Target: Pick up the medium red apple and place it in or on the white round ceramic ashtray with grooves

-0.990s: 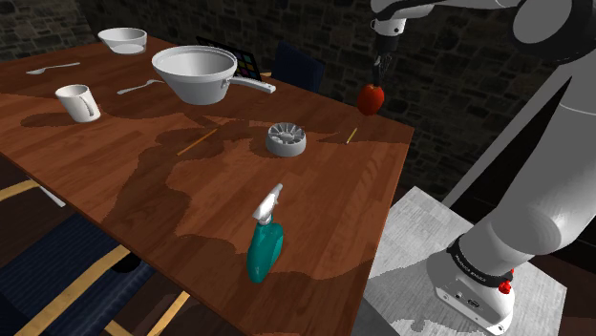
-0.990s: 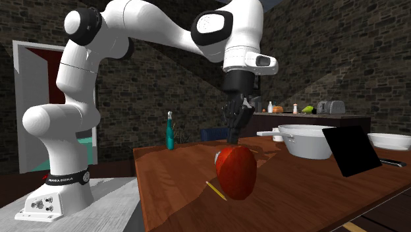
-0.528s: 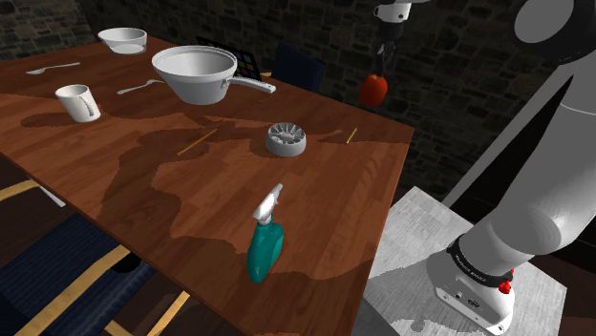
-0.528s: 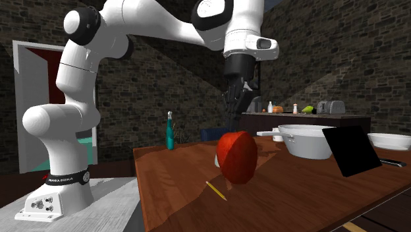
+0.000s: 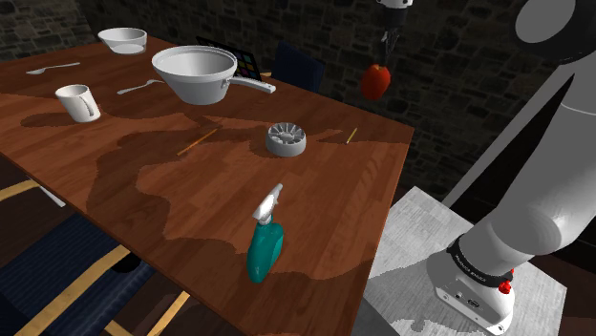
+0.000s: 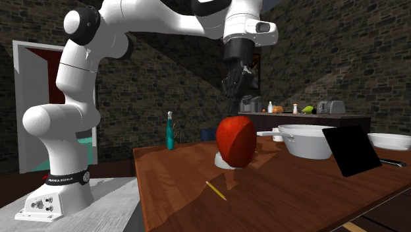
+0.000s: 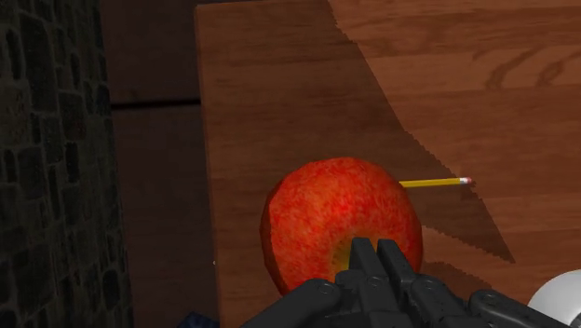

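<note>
**Shoulder view, second exterior view and wrist view: red apple held aloft near the counter's corner**

Shoulder view. The black pincer (image 5: 387,52) hangs from the white arm at the picture's top edge, pointing down. The red apple (image 5: 375,81) hangs just below its tips, clear of the wooden counter (image 5: 143,181) and seen against the dark brick wall above the counter's far right corner. The white grooved ashtray (image 5: 286,138) sits on the counter, lower and to the left of the apple and apart from it. A yellow pencil (image 5: 351,136) lies just right of the ashtray. A teal spray bottle (image 5: 265,243) stands upright near the front edge. A white pan (image 5: 196,72), a white mug (image 5: 78,102) and a white bowl (image 5: 122,39) stand towards the far left.

Second exterior view. The apple (image 6: 236,141) hangs above the counter with the pincer (image 6: 232,109) directly over it. The ashtray (image 6: 226,161) shows partly behind the apple's lower edge.

Wrist view. The pincer (image 7: 375,256) is clamped on the top of the apple (image 7: 326,224), its two fingers drawn close together. Beneath the apple lies the counter's edge, and the pencil (image 7: 435,182) shows just beside the fruit.
</note>
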